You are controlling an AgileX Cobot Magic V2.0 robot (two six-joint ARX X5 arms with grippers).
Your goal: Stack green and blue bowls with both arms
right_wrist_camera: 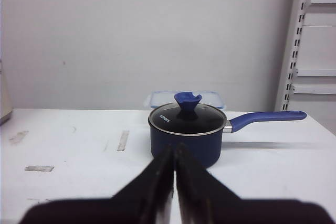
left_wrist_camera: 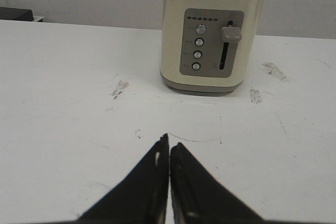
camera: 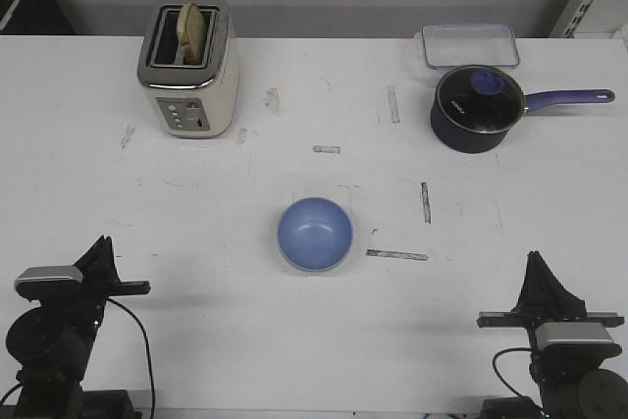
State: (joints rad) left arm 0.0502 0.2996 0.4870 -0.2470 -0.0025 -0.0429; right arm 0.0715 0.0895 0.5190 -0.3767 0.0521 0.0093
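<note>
The periwinkle blue bowl (camera: 314,233) sits upright in the middle of the white table (camera: 196,203). A thin pale edge shows round its near side; I cannot tell whether that is the mint green bowl under it, and no green bowl shows elsewhere. My left gripper (camera: 101,244) is at the near left, shut and empty, far from the bowl; in the left wrist view (left_wrist_camera: 169,141) its tips meet over bare table. My right gripper (camera: 537,260) is at the near right, shut and empty; in the right wrist view (right_wrist_camera: 174,148) its tips meet. Neither wrist view shows a bowl.
A cream toaster (camera: 188,66) with toast stands at the back left, also in the left wrist view (left_wrist_camera: 210,30). A navy lidded saucepan (camera: 476,110) with a purple handle stands at the back right, also in the right wrist view (right_wrist_camera: 186,132). A clear container (camera: 469,44) lies behind it.
</note>
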